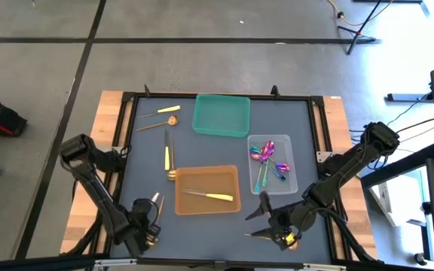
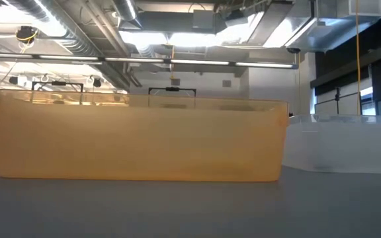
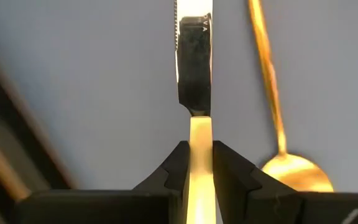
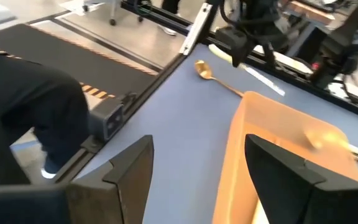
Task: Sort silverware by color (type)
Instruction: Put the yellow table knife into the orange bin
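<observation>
My left gripper stands at the table's near left, pointing down, shut on a yellow-handled knife. A gold spoon lies on the mat right beside that knife. My right gripper hangs open at the near right and holds nothing; its fingers are to the right of the orange tray. That orange tray holds one yellow-handled knife. Purple spoons lie in the clear tray. More knives and a gold spoon lie on the mat at the far left. My left gripper pinches the knife's yellow handle between its two fingers, close to where the handle meets the blade. The fingers come from above and lie across the knife. The blade sticks out toward the table's far edge. Whether the knife is off the mat cannot be told.
A teal tray stands at the far middle. In the low view the orange tray and the clear tray fill the picture. Another gold spoon bowl lies below my right arm. A person's dark trouser leg shows beyond the table's edge.
</observation>
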Available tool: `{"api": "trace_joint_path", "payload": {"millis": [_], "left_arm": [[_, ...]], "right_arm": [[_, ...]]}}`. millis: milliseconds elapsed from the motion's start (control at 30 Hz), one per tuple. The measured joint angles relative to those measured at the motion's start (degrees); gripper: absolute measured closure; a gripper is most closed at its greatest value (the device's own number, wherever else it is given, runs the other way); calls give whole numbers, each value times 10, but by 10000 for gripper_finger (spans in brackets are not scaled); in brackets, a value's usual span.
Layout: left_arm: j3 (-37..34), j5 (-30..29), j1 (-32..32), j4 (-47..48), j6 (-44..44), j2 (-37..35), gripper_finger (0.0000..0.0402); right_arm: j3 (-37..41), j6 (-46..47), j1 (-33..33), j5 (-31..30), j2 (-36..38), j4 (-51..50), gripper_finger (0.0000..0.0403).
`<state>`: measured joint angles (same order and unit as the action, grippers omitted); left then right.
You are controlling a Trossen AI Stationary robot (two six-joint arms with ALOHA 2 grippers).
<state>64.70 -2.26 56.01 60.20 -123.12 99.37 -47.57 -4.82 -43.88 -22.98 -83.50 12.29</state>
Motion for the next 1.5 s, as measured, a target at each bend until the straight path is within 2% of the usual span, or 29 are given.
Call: {"api": "trace_joint_path", "payload": {"millis": [67, 200, 367, 433, 500, 733, 867, 1033, 1133, 1333, 1500], "left_arm": [[18, -27, 0, 54, -1, -10, 355], [82, -139, -13, 134, 71, -33, 355], [161, -293, -61, 159, 282, -35, 355], [182, -333, -91, 147, 379, -36, 355], [195, -348, -128, 122, 484, -36, 355], [198, -329, -254, 4, 800, -24, 355], [198, -326, -294, -21, 920, -3, 355], [159, -305, -324, -43, 984, 15, 355], [111, -287, -341, -113, 1001, 16, 355], [27, -151, -372, -260, 1044, 16, 355], [1, -127, -381, -281, 1042, 16, 349]], "right_arm": [[0, 0, 0, -12, 0, -1, 164], [0, -1, 0, -25, 0, 0, 164], [0, -30, 0, -51, 0, 10, 164], [0, -42, 0, -70, 0, 14, 164], [0, -49, 0, -86, 0, 14, 164], [0, -60, 0, -141, 0, 13, 164], [0, -60, 0, -155, 1, 11, 164], [0, -60, 0, -155, 1, 7, 164], [0, -65, 0, -155, 1, 7, 164], [0, -91, 1, -180, 1, 7, 164], [0, -101, 6, -185, 1, 7, 164]]}}
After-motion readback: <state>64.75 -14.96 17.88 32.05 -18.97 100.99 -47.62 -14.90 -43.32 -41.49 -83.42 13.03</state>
